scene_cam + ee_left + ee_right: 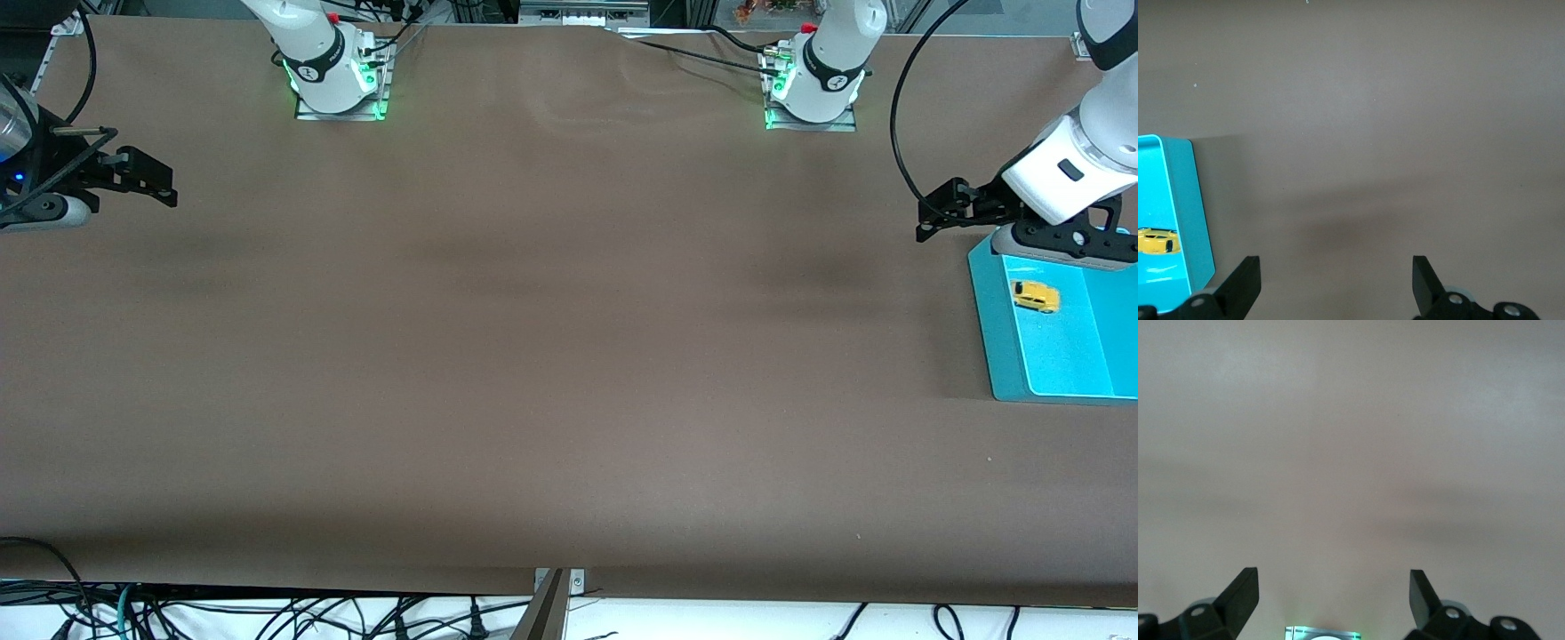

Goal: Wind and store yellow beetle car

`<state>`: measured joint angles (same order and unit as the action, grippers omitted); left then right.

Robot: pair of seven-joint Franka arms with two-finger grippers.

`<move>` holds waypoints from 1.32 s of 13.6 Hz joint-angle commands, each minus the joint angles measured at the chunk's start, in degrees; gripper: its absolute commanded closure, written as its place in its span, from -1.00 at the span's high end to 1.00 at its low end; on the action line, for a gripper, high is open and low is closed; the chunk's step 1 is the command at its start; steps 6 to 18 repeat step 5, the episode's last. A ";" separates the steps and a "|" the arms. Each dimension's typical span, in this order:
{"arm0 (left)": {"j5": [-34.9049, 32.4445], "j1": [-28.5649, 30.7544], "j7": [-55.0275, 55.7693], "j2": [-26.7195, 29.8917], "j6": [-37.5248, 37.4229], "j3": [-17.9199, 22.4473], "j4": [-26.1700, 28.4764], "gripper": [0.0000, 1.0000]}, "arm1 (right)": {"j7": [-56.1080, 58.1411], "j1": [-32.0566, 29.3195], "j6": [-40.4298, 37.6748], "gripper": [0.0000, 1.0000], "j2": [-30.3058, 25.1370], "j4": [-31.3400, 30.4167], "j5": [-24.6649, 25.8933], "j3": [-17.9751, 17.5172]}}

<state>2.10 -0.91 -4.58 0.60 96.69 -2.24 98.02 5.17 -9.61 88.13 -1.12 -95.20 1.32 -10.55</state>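
The yellow beetle car (1036,296) lies inside a turquoise bin (991,329) at the left arm's end of the table; it also shows in the left wrist view (1157,241) within the bin (1195,220). My left gripper (933,218) is open and empty, up over the bare table beside the bin's corner farthest from the front camera. My right gripper (156,182) is open and empty, waiting over the table at the right arm's end. In the wrist views both grippers, the left (1336,283) and the right (1334,600), have their jaws wide apart over bare table.
The brown table (551,356) spreads between the two arms. The arm bases (338,84) (813,93) stand along the edge farthest from the front camera. Cables hang below the table's nearest edge.
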 commanded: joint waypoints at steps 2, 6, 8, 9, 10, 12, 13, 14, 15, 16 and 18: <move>0.36 -1.03 1.85 -0.78 -1.51 0.57 -1.96 1.00 | -0.78 0.03 -1.82 1.00 0.59 1.59 0.44 0.00; 0.36 -1.03 2.29 -0.78 -1.51 0.57 -1.96 1.00 | -0.86 0.03 -1.82 1.00 0.50 1.59 0.44 -0.08; 0.36 -1.03 2.29 -0.78 -1.51 0.57 -1.96 1.00 | -0.86 0.03 -1.82 1.00 0.50 1.59 0.44 -0.08; 0.36 -1.03 2.29 -0.78 -1.51 0.57 -1.96 1.00 | -0.86 0.03 -1.82 1.00 0.50 1.59 0.44 -0.08; 0.36 -1.03 2.29 -0.78 -1.51 0.57 -1.96 1.00 | -0.86 0.03 -1.82 1.00 0.50 1.59 0.44 -0.08; 0.36 -1.03 2.29 -0.78 -1.51 0.57 -1.96 1.00 | -0.86 0.03 -1.82 1.00 0.50 1.59 0.44 -0.08; 0.36 -1.03 2.29 -0.78 -1.51 0.57 -1.96 1.00 | -0.86 0.03 -1.82 1.00 0.50 1.59 0.44 -0.08; 0.36 -1.03 2.29 -0.78 -1.51 0.57 -1.96 1.00 | -0.86 0.03 -1.82 1.00 0.50 1.59 0.44 -0.08; 0.36 -1.03 2.29 -0.78 -1.51 0.57 -1.96 1.00 | -0.86 0.03 -1.82 1.00 0.50 1.59 0.44 -0.08; 0.36 -1.03 2.29 -0.78 -1.51 0.57 -1.96 1.00 | -0.86 0.03 -1.82 1.00 0.50 1.59 0.44 -0.08; 0.36 -1.03 2.29 -0.78 -1.51 0.57 -1.96 1.00 | -0.86 0.03 -1.82 1.00 0.50 1.59 0.44 -0.08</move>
